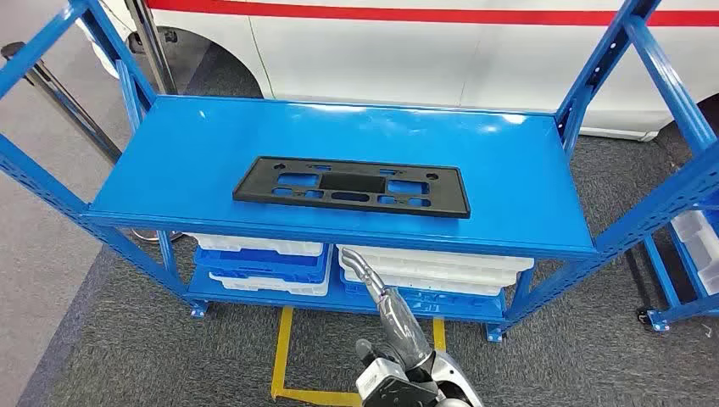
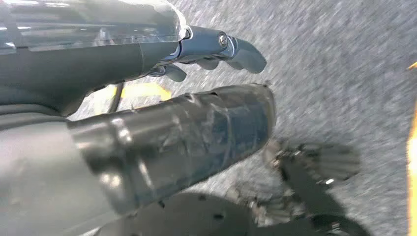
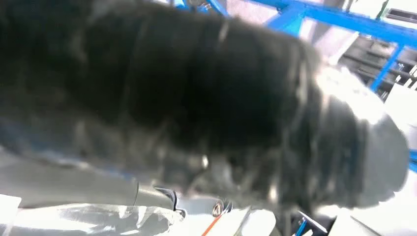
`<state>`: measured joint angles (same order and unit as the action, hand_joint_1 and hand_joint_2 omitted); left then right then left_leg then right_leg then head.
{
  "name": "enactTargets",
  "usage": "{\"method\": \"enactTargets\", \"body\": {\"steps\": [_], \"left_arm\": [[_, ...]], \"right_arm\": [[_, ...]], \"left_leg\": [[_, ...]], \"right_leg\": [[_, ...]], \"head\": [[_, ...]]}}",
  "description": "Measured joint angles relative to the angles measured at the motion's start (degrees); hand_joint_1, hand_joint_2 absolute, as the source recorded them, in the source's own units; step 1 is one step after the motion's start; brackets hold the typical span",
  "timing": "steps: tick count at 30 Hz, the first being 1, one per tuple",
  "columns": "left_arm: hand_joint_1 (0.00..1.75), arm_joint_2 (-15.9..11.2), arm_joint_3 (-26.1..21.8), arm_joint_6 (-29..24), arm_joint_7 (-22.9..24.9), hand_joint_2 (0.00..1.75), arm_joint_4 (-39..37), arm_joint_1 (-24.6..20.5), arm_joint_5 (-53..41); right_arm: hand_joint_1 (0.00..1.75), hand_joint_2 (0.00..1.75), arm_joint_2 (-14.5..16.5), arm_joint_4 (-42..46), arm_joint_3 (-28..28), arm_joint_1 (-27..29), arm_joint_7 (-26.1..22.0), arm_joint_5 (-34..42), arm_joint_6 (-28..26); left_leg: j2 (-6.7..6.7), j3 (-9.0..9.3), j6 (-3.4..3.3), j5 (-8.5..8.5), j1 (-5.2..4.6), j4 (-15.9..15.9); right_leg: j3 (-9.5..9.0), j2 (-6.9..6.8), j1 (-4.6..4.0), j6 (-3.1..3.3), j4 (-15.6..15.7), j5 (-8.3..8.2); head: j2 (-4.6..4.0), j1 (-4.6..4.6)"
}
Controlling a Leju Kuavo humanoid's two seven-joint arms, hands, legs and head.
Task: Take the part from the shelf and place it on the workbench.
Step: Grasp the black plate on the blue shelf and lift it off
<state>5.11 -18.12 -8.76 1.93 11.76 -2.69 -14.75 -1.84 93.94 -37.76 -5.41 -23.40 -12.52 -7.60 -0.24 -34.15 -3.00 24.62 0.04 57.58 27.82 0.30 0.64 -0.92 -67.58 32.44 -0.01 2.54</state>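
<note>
Right hand (image 1: 373, 284) is raised in front of the blue shelf (image 1: 195, 182), below its top board, fingers extended and holding nothing; its wrist picture is too blurred to confirm finger spread. Left hand (image 2: 162, 128) hangs over grey carpet, fingers loosely curled, empty. The black licence-plate bracket (image 1: 352, 186) lies flat at mid-board, untouched, clear of both hands. Judgement: approach stage; the pick has not begun.

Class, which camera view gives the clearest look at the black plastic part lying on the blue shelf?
The head view: the black plastic part lies flat and whole on the blue shelf, its cut-outs plain. The left wrist view looks at grey floor, and the blurred right wrist view catches blue shelf framing, not the part.
</note>
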Motion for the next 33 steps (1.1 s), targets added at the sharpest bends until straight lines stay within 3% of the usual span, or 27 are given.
{"method": "enactTargets", "body": {"steps": [2,4,5,6,7,8,10,11,15,16,18,20,21,23,25,27,30,31,33], "left_arm": [[0.0,0.0,-0.01,0.0,-0.04,0.0,0.0,-0.08,0.0],[0.0,0.0,-0.03,0.01,-0.13,0.0,0.0,-0.17,0.0],[0.0,0.01,-0.04,0.01,-0.16,0.0,0.0,-0.18,0.0],[0.0,0.02,-0.06,0.02,-0.19,0.0,0.0,-0.16,0.0],[0.0,0.04,-0.07,0.02,-0.2,0.0,0.0,-0.14,0.0],[0.0,0.07,-0.1,0.02,-0.21,0.0,-0.03,-0.08,0.0],[0.0,0.14,-0.19,-0.01,-0.25,0.0,-0.11,-0.15,0.0],[0.0,0.16,-0.27,-0.03,-0.27,0.0,-0.15,-0.22,0.01],[0.0,0.17,-0.54,-0.09,-0.33,0.0,-0.15,-0.53,0.02],[0.0,0.18,-0.56,-0.1,-0.34,0.0,-0.15,-0.56,0.02],[0.0,0.21,-0.58,-0.11,-0.35,0.0,-0.15,-0.58,0.03],[0.0,0.24,-0.61,-0.11,-0.36,0.0,-0.15,-0.49,0.03],[0.0,0.24,-0.62,-0.1,-0.36,0.0,-0.15,-0.43,0.03],[0.0,0.23,-0.68,-0.09,-0.36,0.0,-0.15,-0.36,0.02],[0.0,0.22,-0.78,-0.06,-0.35,0.0,-0.16,-0.45,0.02],[0.0,0.22,-0.86,-0.03,-0.32,0.0,-0.17,-0.54,0.03],[0.0,0.27,-0.94,0.01,-0.24,0.0,-0.17,-0.4,0.05],[0.0,0.3,-0.96,0.01,-0.22,0.0,-0.17,-0.38,0.06],[0.0,0.3,-1.0,0.07,-0.21,0.0,-0.17,-0.47,0.05]], "right_arm": [[0.0,0.0,-0.14,-0.02,-0.02,0.02,0.02,0.0,0.0],[0.0,0.0,-0.37,-0.04,-0.08,0.05,0.04,0.0,0.01],[0.0,0.0,-0.47,-0.04,-0.13,0.07,0.05,0.0,0.01],[0.0,0.0,-0.54,-0.04,-0.16,0.07,0.05,0.0,0.01],[0.0,0.44,-0.61,-0.04,-0.18,0.08,0.05,0.0,0.01],[0.0,0.87,-0.69,-0.07,-0.2,0.1,0.05,0.0,0.0],[0.0,1.75,-0.82,-0.16,-0.26,0.1,0.13,0.0,0.0],[0.0,1.75,-0.89,-0.21,-0.29,0.15,0.15,0.0,0.01],[0.0,1.75,-0.98,-0.17,-0.37,0.16,0.17,0.0,0.01],[0.0,1.75,-0.98,-0.15,-0.41,0.11,0.17,0.0,0.02],[0.0,1.75,-0.99,-0.18,-0.58,0.03,0.2,0.0,0.03],[0.0,1.75,-1.01,-0.26,-0.79,0.04,0.36,-0.03,0.06],[0.0,1.75,-1.0,-0.3,-0.86,0.04,0.5,-0.11,0.07],[0.0,1.75,-1.0,-0.34,-0.96,0.01,1.04,-0.76,-0.07],[0.0,1.75,-1.0,-0.48,-1.05,-0.11,1.75,-1.86,-0.46],[0.0,1.75,-1.01,-0.72,-1.17,-0.26,2.4,-2.96,-1.07],[0.0,1.75,-1.03,-1.04,-1.3,-0.53,3.11,-5.44,-2.48],[0.0,1.75,-1.04,-1.15,-1.33,-0.66,3.44,-6.68,-3.25],[0.0,1.75,-1.05,-1.5,-1.45,-0.85,4.22,-9.48,-4.88]], "left_leg": [[-0.09,0.82,-0.02,0.52,0.06,-0.22],[-0.28,2.55,0.0,1.76,0.19,-0.44],[-0.37,3.51,0.09,2.49,0.26,-0.45],[-0.43,4.55,0.24,3.25,0.33,-0.45],[-0.47,5.61,0.47,4.04,0.4,-0.44],[-0.48,6.48,0.77,4.81,0.46,-0.39],[-0.63,7.33,1.55,6.13,0.45,-0.23],[-0.65,7.5,1.94,6.54,0.41,-0.1],[-0.36,7.26,3.04,7.94,0.63,1.88],[-0.27,6.08,3.25,8.96,0.69,4.3],[-0.17,1.82,3.58,11.76,0.74,11.49],[-0.17,-1.62,3.72,12.49,0.75,15.59],[-0.16,-1.97,3.66,11.1,0.74,14.71],[-0.15,-0.3,3.17,5.96,0.66,8.16],[-0.06,1.19,2.43,2.88,0.31,2.56],[0.0,1.1,1.85,2.49,-0.13,1.28],[0.06,1.63,1.17,1.66,0.18,0.0],[0.12,1.89,0.86,1.48,0.36,-0.4],[0.17,2.04,0.44,1.41,0.4,-0.57]], "right_leg": [[2.85,0.0,0.11,-0.19,-2.85,1.73],[7.54,-0.02,0.29,-0.53,-6.08,5.16],[9.02,-0.02,0.36,-0.65,-5.83,5.97],[9.78,-0.04,0.43,-0.74,-4.2,5.14],[9.97,-0.05,0.48,-0.78,-1.44,2.62],[9.9,-0.13,0.5,-0.71,1.87,-1.41],[9.7,-0.31,0.21,-0.14,6.41,-7.22],[9.78,-0.33,0.05,0.34,7.12,-8.45],[8.74,-0.15,-0.03,2.16,7.58,-7.76],[8.28,-0.19,0.04,2.49,7.78,-7.58],[7.8,-0.3,-0.09,2.93,7.88,-7.09],[7.37,-0.22,-0.3,3.08,7.86,-6.61],[7.05,-0.13,-0.38,3.08,7.84,-6.37],[6.25,-0.01,-0.47,2.94,7.82,-5.86],[6.04,-0.04,-0.41,2.56,7.99,-5.67],[6.35,-0.11,-0.31,1.93,8.13,-5.83],[6.57,-0.2,-0.46,0.86,7.3,-5.05],[7.29,-0.22,-0.45,0.53,5.55,-3.88],[10.3,-0.24,-0.18,0.03,-0.97,-0.44]], "head": [[0.01,0.01],[0.01,0.03],[0.01,0.02],[0.01,0.03],[0.01,0.02],[0.01,0.05],[0.0,0.05],[0.0,0.04],[0.01,-0.03],[0.01,-0.03],[0.01,-0.04],[0.01,-0.04],[0.0,-0.04],[0.01,-0.03],[0.01,-0.04],[0.0,-0.08],[0.0,-0.06],[0.01,-0.05],[0.01,-0.02]]}}
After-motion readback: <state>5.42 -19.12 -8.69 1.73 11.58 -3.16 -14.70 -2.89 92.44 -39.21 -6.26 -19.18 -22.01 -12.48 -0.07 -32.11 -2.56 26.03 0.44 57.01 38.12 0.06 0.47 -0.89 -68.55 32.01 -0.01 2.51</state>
